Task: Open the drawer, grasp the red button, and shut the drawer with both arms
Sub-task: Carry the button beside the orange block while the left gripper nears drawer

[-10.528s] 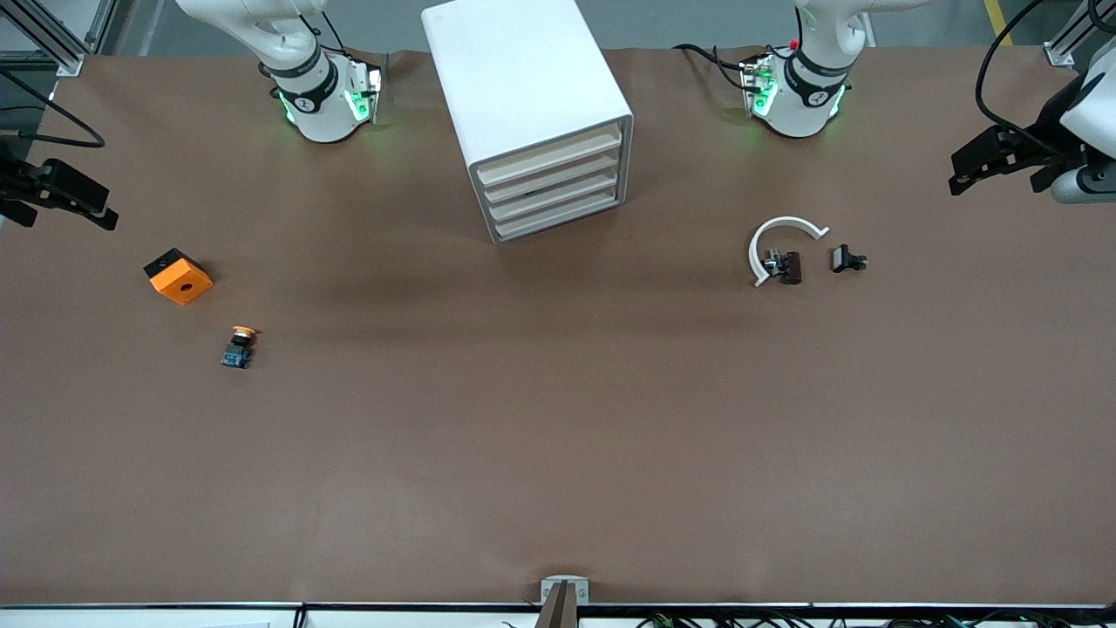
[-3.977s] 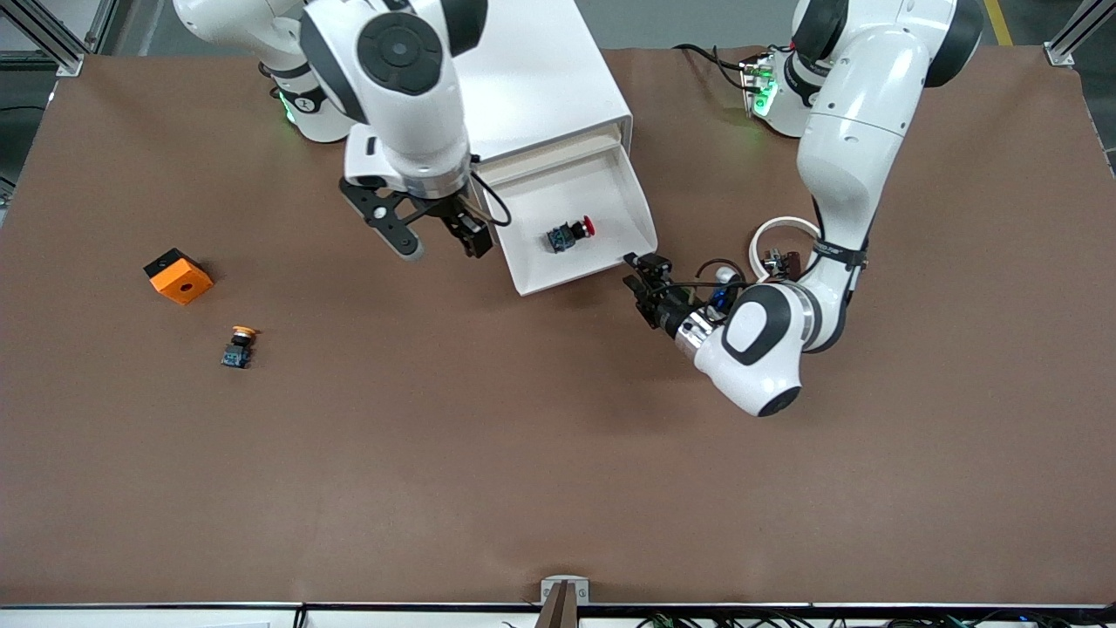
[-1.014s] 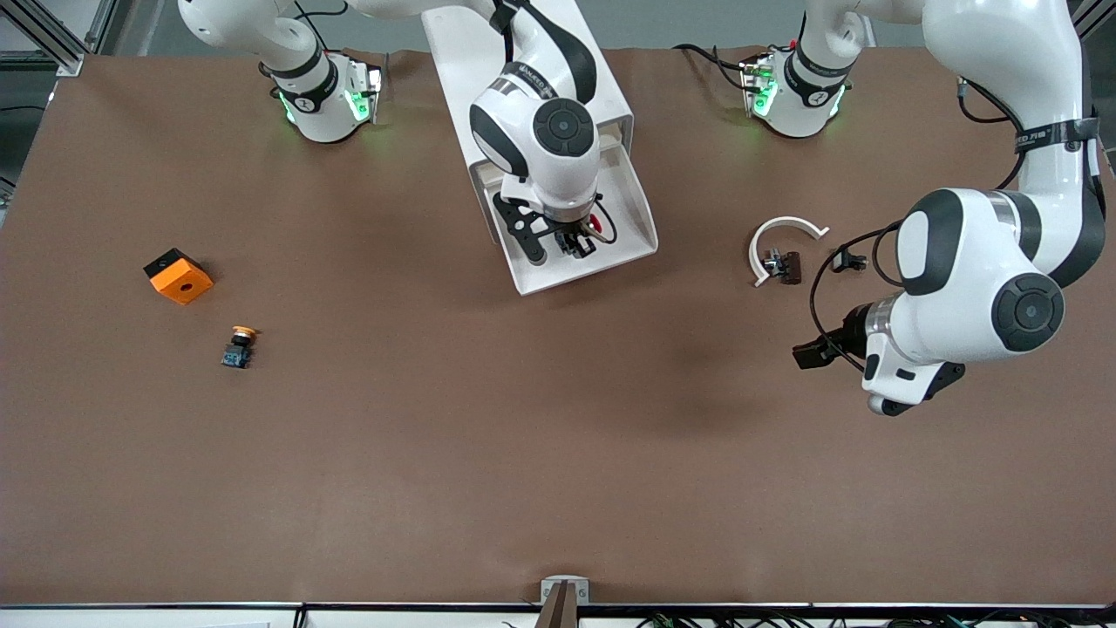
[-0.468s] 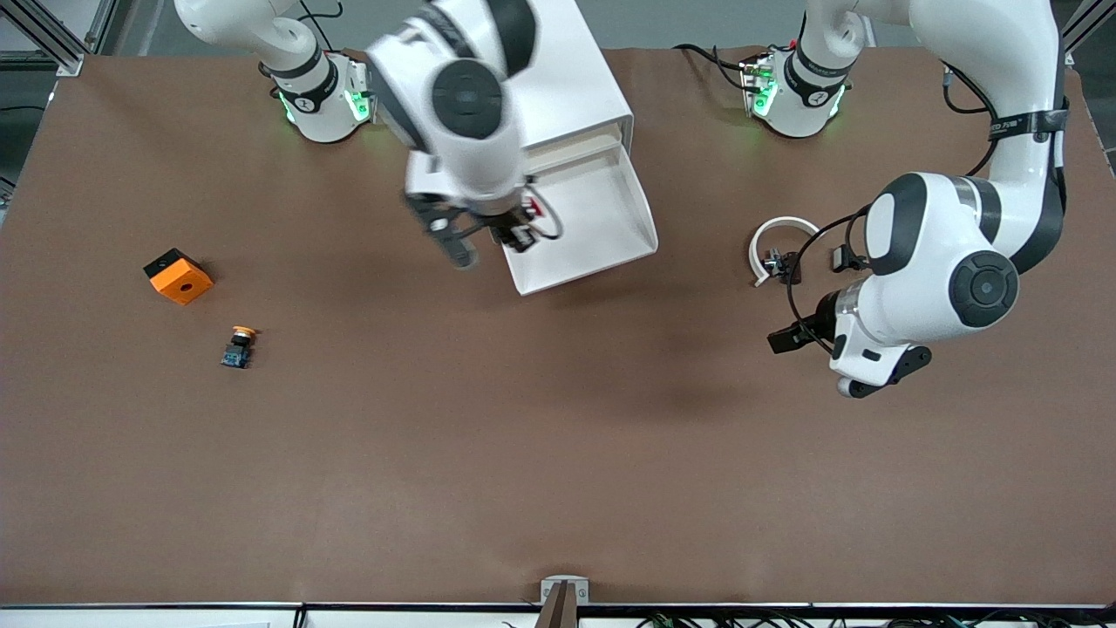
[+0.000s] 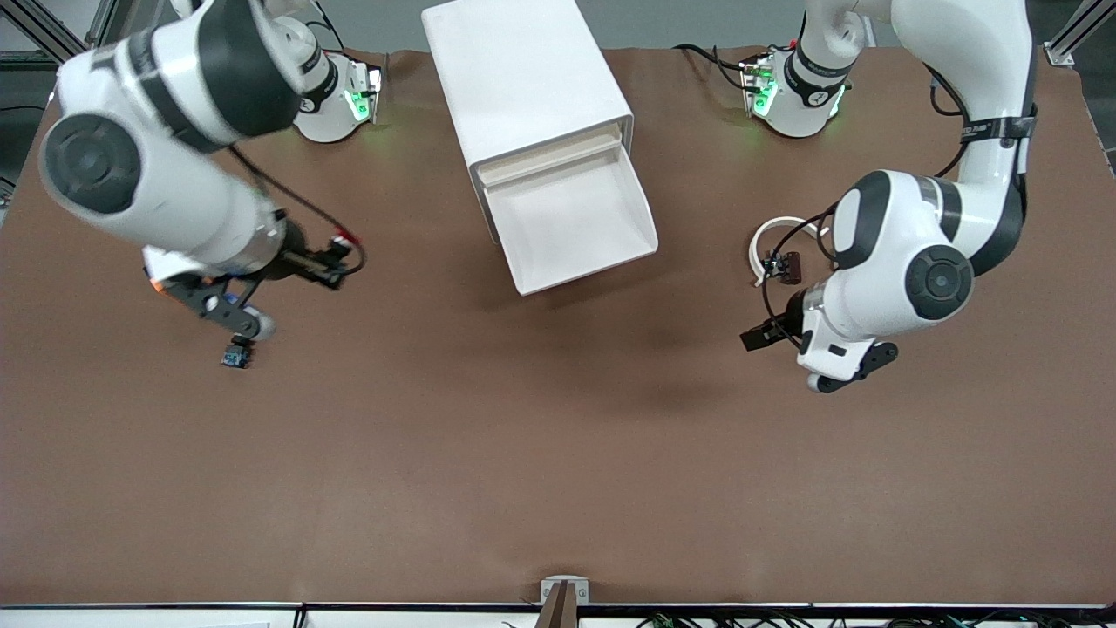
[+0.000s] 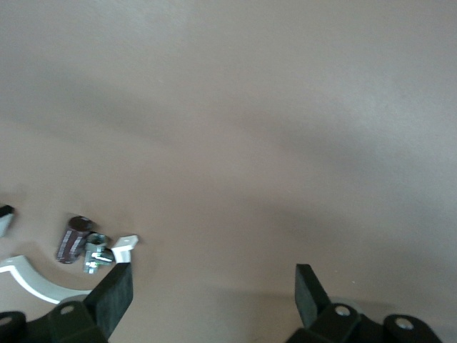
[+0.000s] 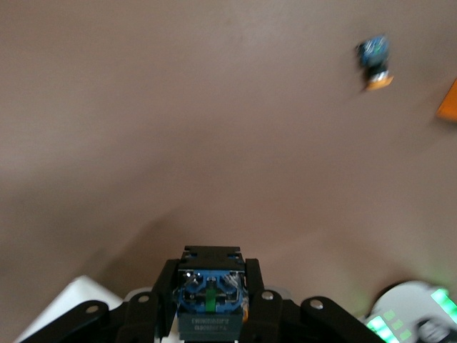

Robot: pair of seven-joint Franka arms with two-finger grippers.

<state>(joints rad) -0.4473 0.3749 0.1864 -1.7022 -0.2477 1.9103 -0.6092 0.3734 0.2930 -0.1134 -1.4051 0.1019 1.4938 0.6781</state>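
Observation:
The drawer (image 5: pixel 602 249) stands pulled out of the white cabinet (image 5: pixel 523 78), its tray bare inside. My right gripper (image 5: pixel 336 262) is over the table toward the right arm's end, shut on the button (image 5: pixel 345 237), whose red cap just shows. In the right wrist view the button's blue and black body (image 7: pixel 211 289) sits clamped in the right gripper (image 7: pixel 211 275). My left gripper (image 5: pixel 751 338) hangs open over bare table toward the left arm's end. In the left wrist view nothing lies inside the left gripper (image 6: pixel 209 296).
An orange-capped button (image 5: pixel 235 356) lies partly under the right arm's wrist and shows again in the right wrist view (image 7: pixel 373 63). A white curved piece (image 5: pixel 772 235) and a small dark part (image 5: pixel 787 266) lie by the left arm.
The right arm has swung from the drawer toward its own end of the table, carrying the button; the drawer is now bare. The left arm has drifted slightly toward the table's middle.

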